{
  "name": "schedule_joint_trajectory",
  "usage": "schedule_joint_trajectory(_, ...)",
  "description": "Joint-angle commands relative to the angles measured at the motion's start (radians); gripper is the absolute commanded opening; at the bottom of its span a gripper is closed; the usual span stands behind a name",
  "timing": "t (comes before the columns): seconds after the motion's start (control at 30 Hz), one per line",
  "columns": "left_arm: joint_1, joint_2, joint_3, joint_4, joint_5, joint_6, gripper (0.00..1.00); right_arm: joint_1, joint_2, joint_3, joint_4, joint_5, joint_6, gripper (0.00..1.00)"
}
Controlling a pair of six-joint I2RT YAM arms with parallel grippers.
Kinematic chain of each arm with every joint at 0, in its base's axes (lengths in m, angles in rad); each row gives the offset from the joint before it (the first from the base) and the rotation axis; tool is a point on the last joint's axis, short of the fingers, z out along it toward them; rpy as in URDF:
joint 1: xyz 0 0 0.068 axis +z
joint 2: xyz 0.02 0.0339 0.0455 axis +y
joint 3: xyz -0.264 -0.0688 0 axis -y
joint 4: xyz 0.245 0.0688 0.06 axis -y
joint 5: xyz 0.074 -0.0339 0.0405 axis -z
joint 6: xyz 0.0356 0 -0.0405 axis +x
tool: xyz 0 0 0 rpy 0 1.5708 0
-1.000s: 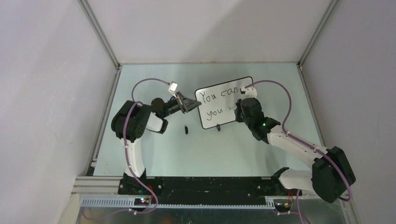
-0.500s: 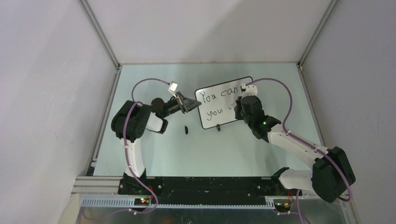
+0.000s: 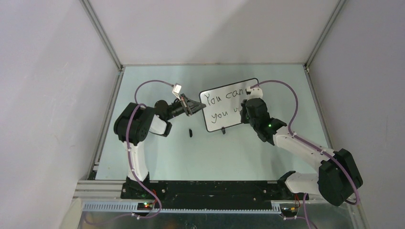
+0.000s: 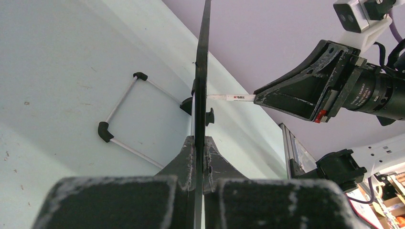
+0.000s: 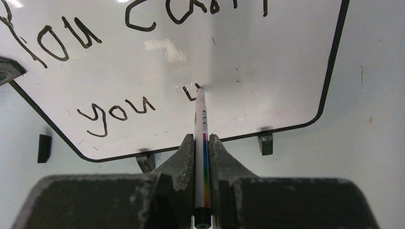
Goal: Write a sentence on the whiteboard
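Pale green bench [image 3: 215,157] lies between grey walls, both arms reaching to its far half. The left claw [image 4: 200,140] is closed narrow on the left edge of the whiteboard [image 5: 277,71], which its wrist camera sees edge-on, running straight up from between the fingers. The board stands tilted on the bench, directly ahead of the right claw [image 5: 203,138] and facing it. That claw is clamped on a white marker [image 5: 200,119] with a rainbow stripe. The pen sticks out forward from between the fingers, and its tip touches the glossy surface.

The sentence [image 5: 117,112] sits ahead and to the left of the right claw. "You can" forms the upper line, and "you" the lower one. A short fresh stroke lies just right of "you", exactly at the pen tip. One black foot [image 5: 266,141] of the board rests on the bench just right of the right claw's fingertips. A small black object [image 3: 189,132], too small to identify, lies on the bench near the left claw, on its near side.
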Motion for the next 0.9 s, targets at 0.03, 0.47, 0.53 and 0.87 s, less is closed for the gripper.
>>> schedule_joint_trajectory(0.03,-0.001,-0.039,0.025,0.051,0.027,-0.013,0.00,-0.003,0.009,0.042,-0.001,0.018,0.007,0.00)
schedule_joint_trajectory(0.47,0.000,-0.039,0.028,0.051,0.029,-0.016,0.00,-0.001,0.014,0.030,-0.036,0.032,0.019,0.00)
schedule_joint_trajectory(0.53,0.000,-0.039,0.028,0.051,0.029,-0.017,0.00,-0.003,0.014,0.030,-0.034,0.035,0.018,0.00)
schedule_joint_trajectory(0.87,-0.001,-0.036,0.030,0.051,0.032,-0.017,0.00,-0.018,0.014,0.036,-0.011,0.027,0.011,0.00)
